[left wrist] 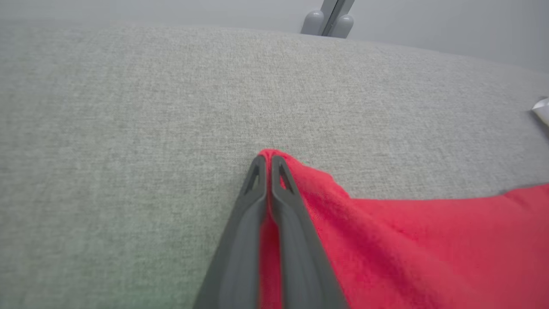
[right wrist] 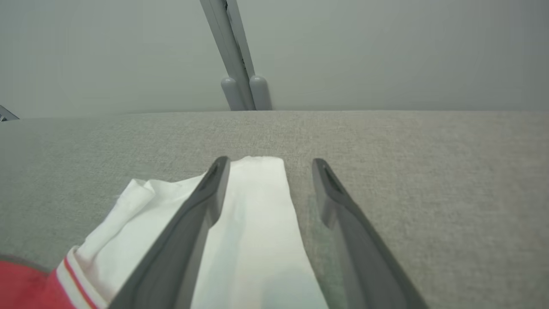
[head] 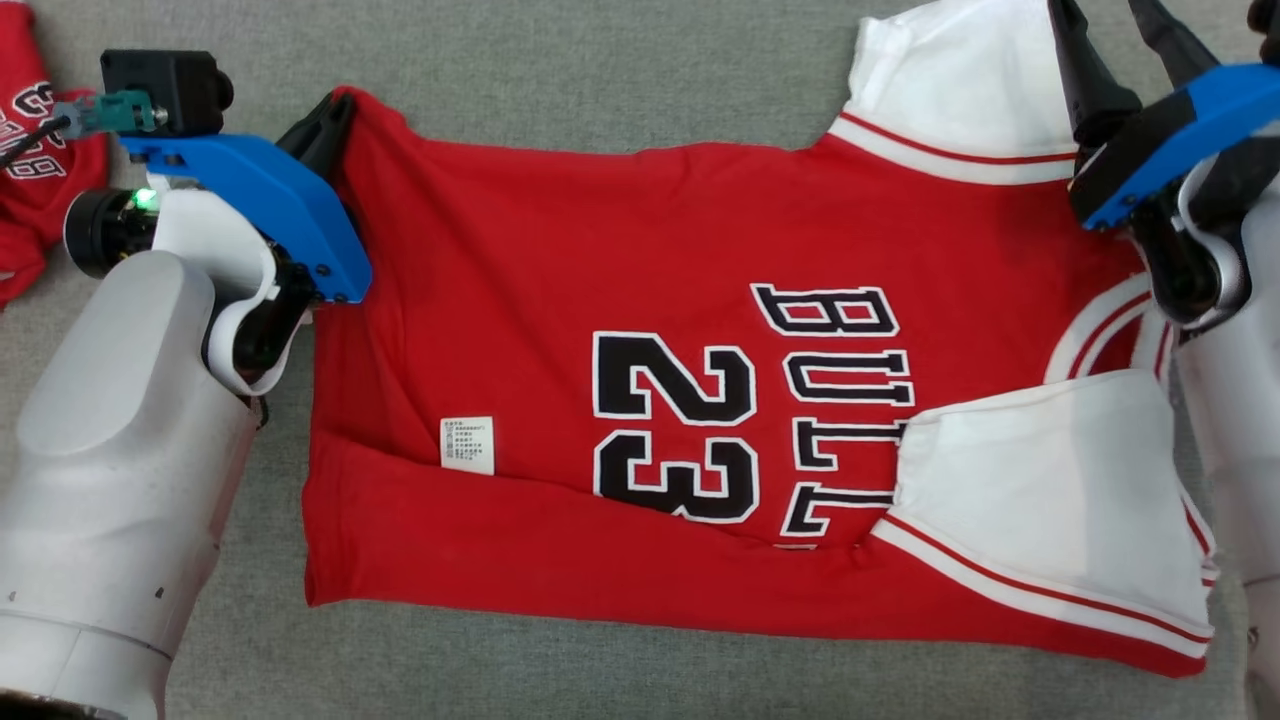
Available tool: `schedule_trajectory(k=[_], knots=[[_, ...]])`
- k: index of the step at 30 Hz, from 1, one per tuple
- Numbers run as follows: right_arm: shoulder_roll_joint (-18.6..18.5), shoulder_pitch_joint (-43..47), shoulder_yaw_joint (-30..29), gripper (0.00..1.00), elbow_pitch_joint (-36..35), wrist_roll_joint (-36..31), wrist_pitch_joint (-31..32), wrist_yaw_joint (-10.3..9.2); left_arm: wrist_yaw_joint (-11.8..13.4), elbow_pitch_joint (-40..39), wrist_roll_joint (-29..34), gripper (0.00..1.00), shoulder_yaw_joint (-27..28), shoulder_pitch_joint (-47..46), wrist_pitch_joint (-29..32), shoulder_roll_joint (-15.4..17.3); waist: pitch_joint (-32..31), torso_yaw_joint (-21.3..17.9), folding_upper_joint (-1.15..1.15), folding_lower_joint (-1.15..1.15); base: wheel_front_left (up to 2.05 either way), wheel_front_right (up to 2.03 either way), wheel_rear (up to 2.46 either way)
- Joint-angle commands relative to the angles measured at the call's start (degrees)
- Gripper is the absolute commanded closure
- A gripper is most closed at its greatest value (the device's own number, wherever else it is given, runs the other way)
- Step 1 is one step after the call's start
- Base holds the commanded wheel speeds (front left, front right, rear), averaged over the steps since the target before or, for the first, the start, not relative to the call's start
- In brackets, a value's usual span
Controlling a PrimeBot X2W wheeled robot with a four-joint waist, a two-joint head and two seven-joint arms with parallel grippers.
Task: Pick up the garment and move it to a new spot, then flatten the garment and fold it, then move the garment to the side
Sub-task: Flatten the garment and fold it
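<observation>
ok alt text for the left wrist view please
The left end effector, seen from its wrist, is shut on a corner of the red garment, which trails off to the lower right. Both lie over a grey fabric surface.

Care label [head: 467,445] print on the garment [head: 600,250] illegibly small; second red garment [head: 40,160], perhaps another jersey, partly beyond left edge.

Matt red cloth garment [head: 560,250], grey woven surface [head: 600,60] (rough)
</observation>
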Motion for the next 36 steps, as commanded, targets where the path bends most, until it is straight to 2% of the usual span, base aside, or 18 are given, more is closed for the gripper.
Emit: schedule_trajectory(k=[1,9,10,11,16,21,26,32,36], knots=[[-0.7,-2.2,0.5,0.0,1.8,-0.1,0.5,0.03,-0.1,0.1,-0.3,1.0,-0.6,-1.5,-0.7,-0.3,2.4,2.3,-0.01,-0.01,0.0,0.0,0.0],[-1.7,-12.3,5.8,0.0,13.6,-0.6,6.2,0.03,0.1,2.2,-2.6,1.0,-4.6,-3.4,-2.7,-0.1,4.1,3.4,-0.01,-0.01,0.0,0.0,0.0],[-1.8,-13.0,6.0,0.59,14.6,-0.2,6.9,0.03,0.1,2.4,-2.9,1.0,-5.0,-3.6,-2.9,0.0,4.1,3.3,-0.01,-0.01,0.0,0.0,0.0],[-1.9,-14.1,6.7,1.0,15.7,0.7,7.8,0.03,0.1,2.4,-3.4,1.0,-6.0,-3.8,-3.9,0.2,3.9,3.2,-0.01,-0.01,0.0,0.0,0.0],[-2.8,-13.5,8.1,1.0,13.5,2.8,3.3,0.03,0.1,2.7,-4.0,1.0,-7.2,-3.7,-7.2,1.5,1.9,2.1,-0.01,-0.01,0.0,0.0,0.0],[-4.8,-8.8,10.0,1.0,8.7,4.3,-4.3,0.02,0.1,2.5,-3.6,1.0,-7.4,-2.8,-10.6,3.2,-1.2,0.4,-0.01,-0.01,0.0,0.0,0.0],[-6.4,-2.1,10.0,1.0,2.2,6.3,-10.4,0.03,1.3,0.0,-3.2,1.0,-7.0,0.0,-13.1,5.3,-4.6,-1.1,-0.01,-0.01,0.0,0.0,0.0],[-6.9,11.5,8.9,1.0,-8.7,7.0,-13.8,0.02,4.8,-7.2,-4.5,1.0,-5.4,9.3,-16.2,8.5,-8.2,-2.9,-0.01,-0.01,0.0,0.0,0.0],[-4.8,22.8,7.9,1.0,-15.6,5.5,-13.9,0.03,8.5,-13.6,-6.8,1.0,-3.3,18.5,-18.4,10.9,-10.1,-4.3,-0.01,-0.01,0.0,0.0,0.0]])
